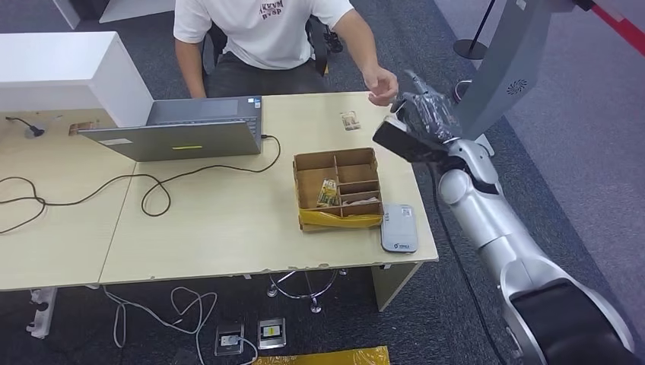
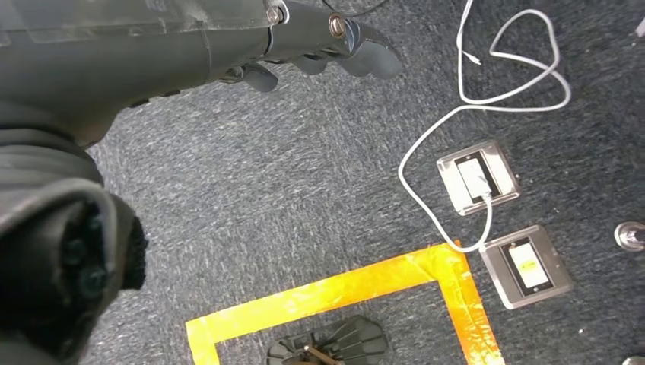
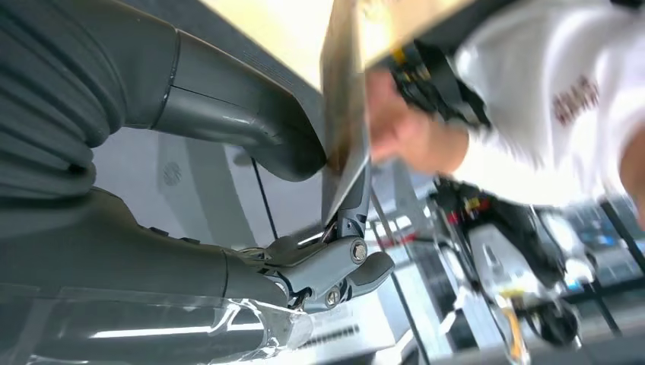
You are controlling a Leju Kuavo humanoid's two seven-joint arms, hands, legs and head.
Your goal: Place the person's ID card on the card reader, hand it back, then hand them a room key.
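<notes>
Grey carpet (image 2: 289,198) below, pale wood desk (image 1: 228,228) ahead.

Nearest: left hand (image 2: 228,46) hangs over the carpet, fingers loosely apart, holding nothing. 2 floor sockets (image 2: 478,176) lie beneath it, w/ a white cable (image 2: 426,129) running to them.

On the desk's near edge sits 1 card reader (image 1: 398,226), nothing on it. It's at approx 4 o'clock from the 1 divided cardboard box (image 1: 338,220), just beside it. The box has cards in its compartments; count can't be told. 1 laptop (image 1: 182,137) is at 10 o'clock from the box. 1 loose card (image 1: 351,120) lies flat at 12 o'clock from it.

Right hand (image 1: 420,114) is raised at 2 o'clock from the box, past the desk's far right corner. Wrist view: thumb and fingers pinch 1 card (image 3: 344,114) by its lower edge, seen edge-on. Can't tell if it's the ID or a room key. The person's hand (image 1: 382,84) is right next to it; contact w/ the card unclear. 1 person (image 1: 266,30) sits at the far side.

Risks, as I judge them:
- Pinch is on a thin edge only, so the card could slip or twist out if the arm swings fast.
- The two hands are close, so a badly timed release or a tug drops the card off the desk corner onto the carpet.
- If it's the ID going to the reader, the path crosses the box's right wall, and a low carry could snag there.
- The loose card could get confused w/ the held one.
</notes>
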